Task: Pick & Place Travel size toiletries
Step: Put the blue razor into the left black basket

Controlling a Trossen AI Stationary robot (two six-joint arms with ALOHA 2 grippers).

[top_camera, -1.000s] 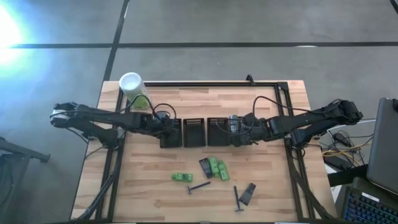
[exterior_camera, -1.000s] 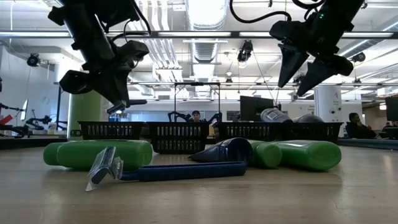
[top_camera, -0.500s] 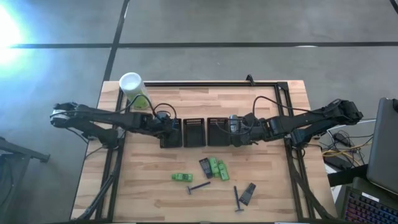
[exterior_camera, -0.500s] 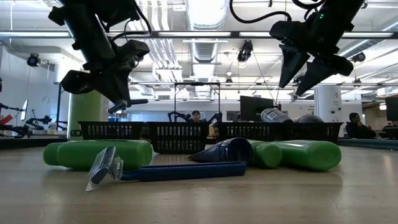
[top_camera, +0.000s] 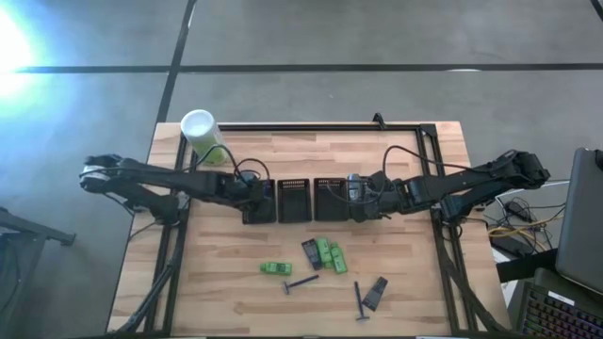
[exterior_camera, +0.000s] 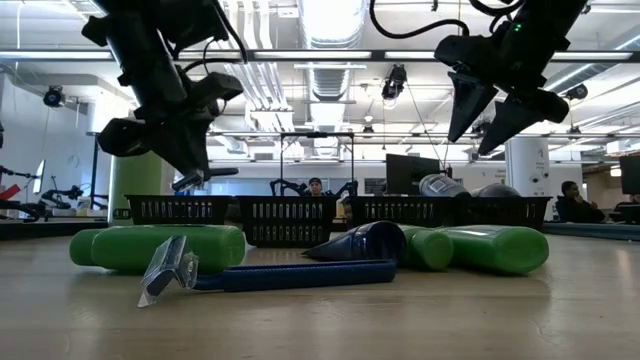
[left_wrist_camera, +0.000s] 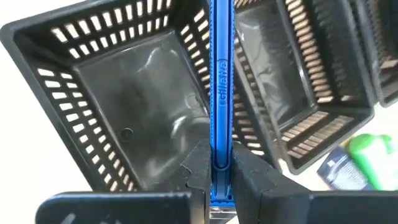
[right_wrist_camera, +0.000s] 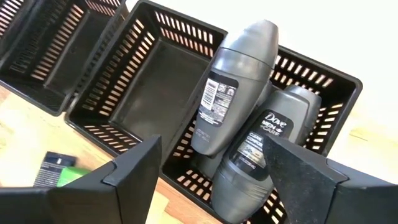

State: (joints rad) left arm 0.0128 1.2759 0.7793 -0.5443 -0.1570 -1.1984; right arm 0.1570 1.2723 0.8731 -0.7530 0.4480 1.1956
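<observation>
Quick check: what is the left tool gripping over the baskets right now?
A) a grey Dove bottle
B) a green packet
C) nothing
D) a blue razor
D: the left tool is shut on the blue razor, held above a black mesh basket.

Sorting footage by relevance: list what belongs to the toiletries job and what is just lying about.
Job:
- blue razor, clamped in the left hand over the left tray
- grey tubes in the right tray, open right hand above
- green packets, dark packets, razors on the table

Lying about:
- white-capped green canister
</observation>
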